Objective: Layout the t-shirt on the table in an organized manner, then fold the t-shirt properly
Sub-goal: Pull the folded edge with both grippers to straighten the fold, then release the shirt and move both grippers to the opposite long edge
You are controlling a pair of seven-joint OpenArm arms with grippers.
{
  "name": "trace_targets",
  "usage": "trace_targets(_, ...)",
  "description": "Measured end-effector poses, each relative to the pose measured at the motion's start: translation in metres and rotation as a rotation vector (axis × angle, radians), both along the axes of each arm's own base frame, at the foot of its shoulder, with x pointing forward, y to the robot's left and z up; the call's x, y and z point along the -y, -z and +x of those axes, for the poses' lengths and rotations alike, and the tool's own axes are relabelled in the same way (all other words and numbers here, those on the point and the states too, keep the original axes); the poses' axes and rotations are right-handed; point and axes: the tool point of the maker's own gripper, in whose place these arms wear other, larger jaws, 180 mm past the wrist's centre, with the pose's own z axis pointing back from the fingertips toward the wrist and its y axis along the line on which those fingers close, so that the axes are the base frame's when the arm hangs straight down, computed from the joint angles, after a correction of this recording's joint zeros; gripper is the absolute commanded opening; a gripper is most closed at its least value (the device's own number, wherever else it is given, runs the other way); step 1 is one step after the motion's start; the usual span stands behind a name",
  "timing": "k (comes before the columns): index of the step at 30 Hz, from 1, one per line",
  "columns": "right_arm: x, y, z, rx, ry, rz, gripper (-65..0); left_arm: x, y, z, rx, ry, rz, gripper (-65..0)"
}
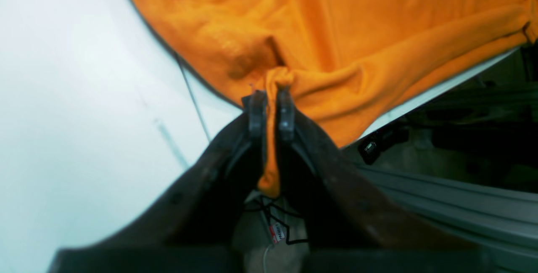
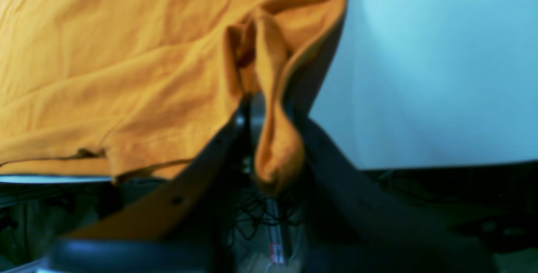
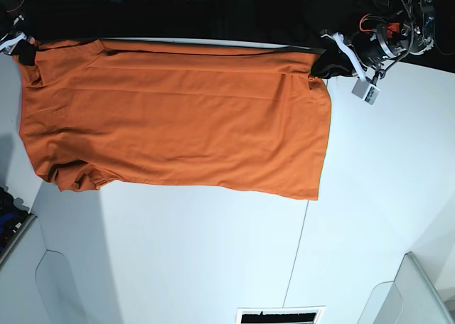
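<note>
Nearest in the base view lies bare white table, crossed by a thin dark seam that runs from the near edge toward the t-shirt's right corner, with a small dark vent-like rectangle at the near edge. Beyond that, the orange t-shirt is spread flat and wide across the far half of the table, its long edge lying along the far table edge; its near-left corner is bunched into wrinkles, while its right side ends in a fairly straight edge. At the far right corner of the shirt the left gripper sits at the table's far edge, and the left wrist view shows its two jaws pressed together on a pinched ridge of orange fabric, a strip of cloth trailing down between them. At the far left corner the right gripper is at the shirt's other end; in the right wrist view its jaws are likewise clamped on a gathered fold of the t-shirt, with a lobe of cloth hanging between them below the table edge. Both wrist views show the shirt's edge draping slightly past the table's far rim, with dark floor and cables beyond.
</note>
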Motion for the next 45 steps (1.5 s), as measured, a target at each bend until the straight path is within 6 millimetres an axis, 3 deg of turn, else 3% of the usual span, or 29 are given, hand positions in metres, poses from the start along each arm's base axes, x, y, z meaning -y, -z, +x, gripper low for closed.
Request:
trace_targets(9, 0.006, -0.003, 0.011, 0.022, 0.0, -0.047, -65.0, -0.001, -0.003, 0.009, 0.037, -0.016, -0.006, -65.0)
trace_targets(15, 0.009, -0.008, 0.031, 0.056, 0.002, -0.062, -65.0, -0.008, 0.01, 0.017, 0.017, -0.051, -0.026, -64.9)
trace_targets(19, 0.008, -0.006, 0.031, 0.053, -0.001, -0.061, -65.0, -0.01, 0.012, 0.021, 0.016, -0.061, -0.036, -64.6)
trace_targets(21, 0.008, -0.006, 0.03, 0.051, -0.001, -0.06, -65.0, -0.009, 0.011, 0.022, 0.017, -0.065, -0.045, -59.0)
trace_targets(22, 0.009, -0.006, 0.03, 0.051, 0.0, -0.061, -63.9, -0.009, 0.011, 0.022, 0.018, -0.067, -0.051, -53.7)
trace_targets(25, 0.009, -0.006, 0.031, 0.051, 0.002, -0.06, -42.2, -0.007, 0.008, 0.022, 0.021, -0.074, -0.077, -37.2)
trace_targets(27, 0.009, -0.006, 0.03, 0.05, 0.003, -0.061, -34.3, -0.006, 0.005, 0.024, 0.025, -0.079, -0.098, -33.1)
trace_targets(32, 0.023, -0.017, 0.034, 0.049, -0.014, -0.104, -34.0, -0.016, -0.001, 0.019, -0.016, -0.062, -0.08, -33.2)
trace_targets(38, 0.047, -0.036, 0.042, 0.046, -0.026, -0.176, -34.0, -0.04, -0.028, 0.033, 0.058, -0.087, -0.063, -33.2)
trace_targets(45, 0.059, -0.059, 0.074, 0.113, -0.029, -0.232, -34.0, -0.05, -0.038, 0.041, 0.084, -0.072, -0.041, -33.1)
